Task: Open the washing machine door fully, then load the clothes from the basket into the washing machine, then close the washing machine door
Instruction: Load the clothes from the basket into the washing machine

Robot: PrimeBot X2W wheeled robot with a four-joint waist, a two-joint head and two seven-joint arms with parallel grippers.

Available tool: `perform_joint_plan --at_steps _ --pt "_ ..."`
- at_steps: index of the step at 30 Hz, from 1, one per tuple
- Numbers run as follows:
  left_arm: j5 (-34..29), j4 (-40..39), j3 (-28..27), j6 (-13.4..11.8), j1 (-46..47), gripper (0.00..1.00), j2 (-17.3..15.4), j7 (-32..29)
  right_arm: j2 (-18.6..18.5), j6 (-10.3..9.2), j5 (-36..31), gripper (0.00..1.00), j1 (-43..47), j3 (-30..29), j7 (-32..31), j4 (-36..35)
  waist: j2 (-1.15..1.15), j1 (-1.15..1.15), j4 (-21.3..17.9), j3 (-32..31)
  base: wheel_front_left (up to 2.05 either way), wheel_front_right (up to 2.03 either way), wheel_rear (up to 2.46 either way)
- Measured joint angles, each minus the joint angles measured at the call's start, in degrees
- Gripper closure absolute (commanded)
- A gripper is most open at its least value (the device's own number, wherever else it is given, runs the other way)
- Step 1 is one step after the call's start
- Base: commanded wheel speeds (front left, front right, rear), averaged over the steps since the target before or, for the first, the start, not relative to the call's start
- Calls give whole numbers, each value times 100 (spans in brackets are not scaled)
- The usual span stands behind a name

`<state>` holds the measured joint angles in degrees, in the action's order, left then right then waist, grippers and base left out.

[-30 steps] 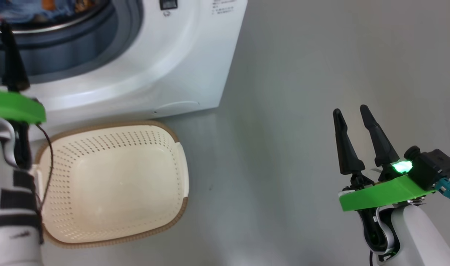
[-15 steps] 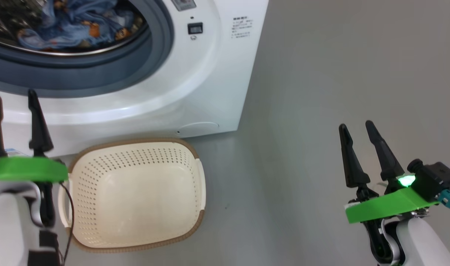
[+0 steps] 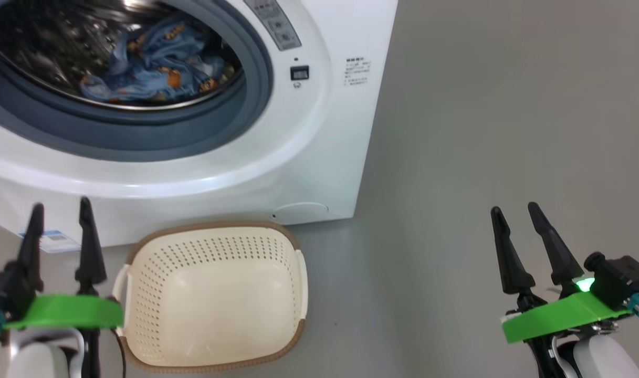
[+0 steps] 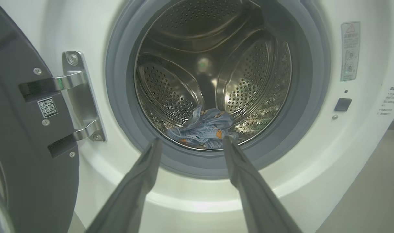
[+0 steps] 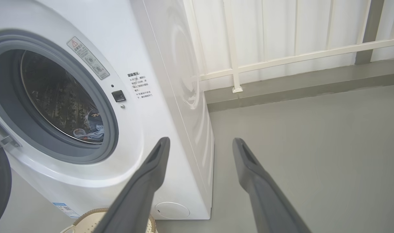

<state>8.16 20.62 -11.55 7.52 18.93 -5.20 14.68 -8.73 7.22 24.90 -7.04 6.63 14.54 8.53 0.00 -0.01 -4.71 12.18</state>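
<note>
**Head view, near to far.** The left gripper at 8 o'clock and the right gripper at 4 o'clock both have their fingers spread wide and carry nothing. They hang clear of the work.

The basket sits at 6 o'clock, just beside the left gripper. It stands on the floor close before the foot of the washing machine, presumably so that each garment has a short way to travel. It looks empty.

Beyond it, at 11 o'clock, the clothes lie heaped low in the drum, behind the gasket.

**Left wrist view.** The washing machine door stands swung aside at 9 o'clock on its hinge, which leaves the mouth free.

**Judgement.** Loading appears finished and only closing the door is left. That step probably falls to the left gripper, the nearer one to the door.
</note>
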Motion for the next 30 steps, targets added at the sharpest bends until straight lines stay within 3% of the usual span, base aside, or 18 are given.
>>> perform_joint_plan --at_steps 30 --pt "146 -687 -25 0 -1642 0 82 -4 -40 0 1 0 780 -288 0 -4 0 0 286 -894 0 0 0"
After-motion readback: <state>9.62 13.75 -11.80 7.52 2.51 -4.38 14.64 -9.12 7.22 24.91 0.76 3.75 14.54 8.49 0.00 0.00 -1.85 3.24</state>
